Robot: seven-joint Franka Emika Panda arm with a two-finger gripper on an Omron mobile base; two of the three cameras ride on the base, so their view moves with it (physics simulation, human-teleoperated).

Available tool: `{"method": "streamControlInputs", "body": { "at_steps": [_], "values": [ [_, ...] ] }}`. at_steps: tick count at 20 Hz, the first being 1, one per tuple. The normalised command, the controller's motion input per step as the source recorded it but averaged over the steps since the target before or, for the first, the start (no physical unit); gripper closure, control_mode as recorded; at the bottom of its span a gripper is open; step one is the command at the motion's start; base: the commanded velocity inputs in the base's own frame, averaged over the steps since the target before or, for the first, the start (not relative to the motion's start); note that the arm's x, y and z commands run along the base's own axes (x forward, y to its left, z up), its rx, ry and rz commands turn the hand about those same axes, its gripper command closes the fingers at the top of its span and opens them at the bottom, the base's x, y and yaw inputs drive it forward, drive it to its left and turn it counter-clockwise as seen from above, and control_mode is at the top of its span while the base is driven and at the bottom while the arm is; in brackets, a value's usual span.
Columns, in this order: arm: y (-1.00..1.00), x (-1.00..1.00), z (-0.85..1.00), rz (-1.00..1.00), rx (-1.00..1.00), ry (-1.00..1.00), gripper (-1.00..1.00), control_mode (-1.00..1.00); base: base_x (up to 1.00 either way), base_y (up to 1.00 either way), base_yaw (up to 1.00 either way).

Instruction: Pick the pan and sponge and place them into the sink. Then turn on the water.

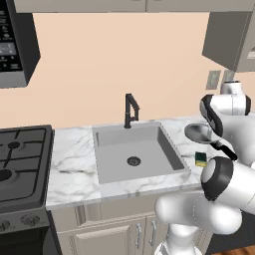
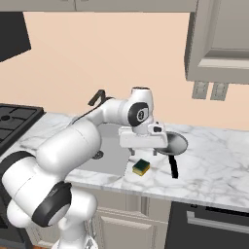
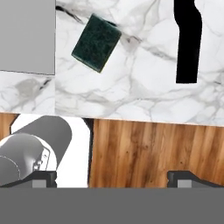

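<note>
- Hovering above the marble counter (image 2: 214,160) to the right of the sink (image 1: 134,149), the gripper (image 2: 144,152) points straight down with its jaws spread wide and nothing between them.
- In the hand view the two dark fingertips (image 3: 183,178) stand far apart at the bottom, over the counter's front edge and the wooden floor (image 3: 153,148) beyond it.
- Sponge (image 2: 141,167) lies flat on the counter just beside the sink's right rim, green layer facing up in the hand view (image 3: 96,42), turned at an angle to the counter edge.
- Pan (image 2: 176,144) sits upright on the counter a little further from the sink, just behind the gripper in the right base view, its black handle (image 2: 173,167) pointing toward the counter's front edge.
- Handle and sponge are near each other but apart, with bare marble between them.
- Sink basin is bare, round dark drain (image 1: 133,161) in the middle.
- Black faucet (image 1: 130,110) rises behind the basin, spout over the back of it.
- Black stove (image 1: 20,159) sits to the left of the sink, well away from the arm.
</note>
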Motion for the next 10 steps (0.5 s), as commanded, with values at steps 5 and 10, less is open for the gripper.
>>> {"method": "streamControlInputs", "body": {
  "at_steps": [5, 10],
  "values": [
    [-0.17, 0.00, -0.04, 0.01, 0.04, 0.03, -1.00, -1.00, 0.00, 0.00, 0.00],
    [-0.18, 0.00, -0.05, 0.01, 0.03, 0.03, -1.00, -1.00, 0.00, 0.00, 0.00]
  ]
}}
